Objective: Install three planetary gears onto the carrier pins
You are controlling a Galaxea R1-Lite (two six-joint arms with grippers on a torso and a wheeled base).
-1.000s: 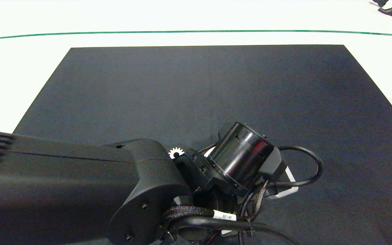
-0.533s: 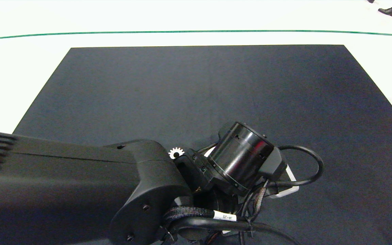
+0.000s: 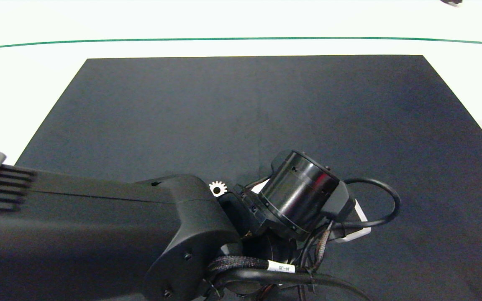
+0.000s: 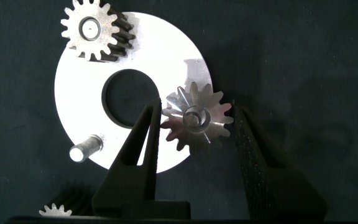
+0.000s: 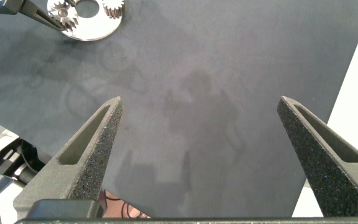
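left gripper (image 4: 194, 127): hovering over the white disc (image 4: 79, 71), its jaws bracketing a planetary gear (image 4: 196, 120); one finger (image 4: 143, 146) is meeting the gear's teeth, the other finger (image 4: 247, 146) is sitting just beside them, so a firm grip cannot be confirmed.
bracketed gear: lying at the disc's edge, with a carrier pin (image 4: 196, 116) showing in its centre hole.
second gear (image 4: 90, 28): sitting on a pin at another edge of the disc, the pin's pale top showing in its bore.
bare pin (image 4: 86, 149): standing uncovered on the disc, well apart from both mounted gears.
third gear (image 4: 56, 211): lying off the disc on the dark surface (image 3: 266, 108), only partly showing in the left wrist view; the head view is showing one gear (image 3: 217, 188) peeking out beside the left arm (image 3: 98, 234).
left arm: reaching in low across the surface and hiding most of the disc in the head view.
right gripper (image 5: 207, 155): hanging above bare dark mat, far from the disc (image 5: 92, 28), with its jaws spread wide and holding nothing.
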